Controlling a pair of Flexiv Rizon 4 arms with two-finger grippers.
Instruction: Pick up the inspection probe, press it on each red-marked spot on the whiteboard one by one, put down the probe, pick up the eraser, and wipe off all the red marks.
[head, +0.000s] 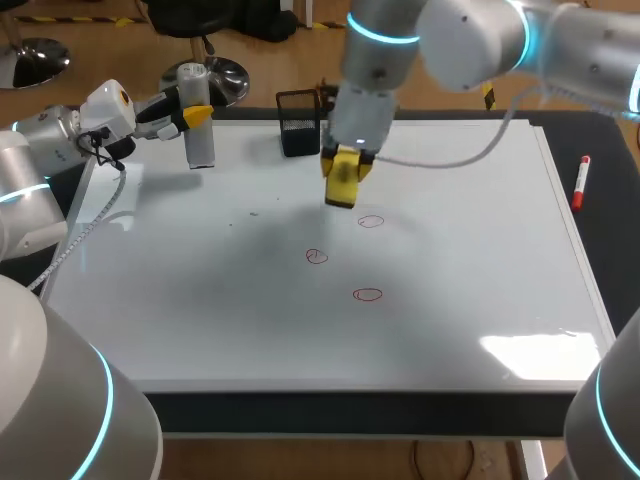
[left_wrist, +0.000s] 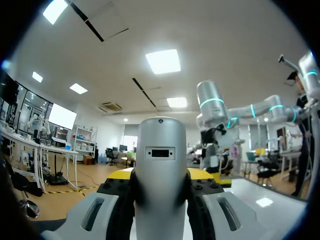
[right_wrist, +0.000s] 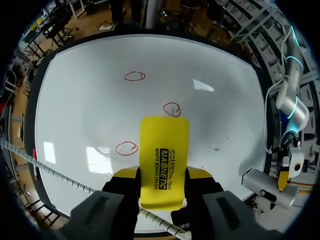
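We log our right gripper (head: 347, 158) clamped on the yellow eraser (head: 341, 180), long axis hanging down over the whiteboard (head: 480, 250), closest red mark (head: 370, 221) just near-right of it (two more lie nearer), while our left gripper (head: 190, 116) grips the probe (head: 199, 140) far left.

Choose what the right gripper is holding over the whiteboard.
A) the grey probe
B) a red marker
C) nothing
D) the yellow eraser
D: the right gripper clamps the yellow eraser from both sides above the whiteboard, while the grey probe sits in the left gripper.
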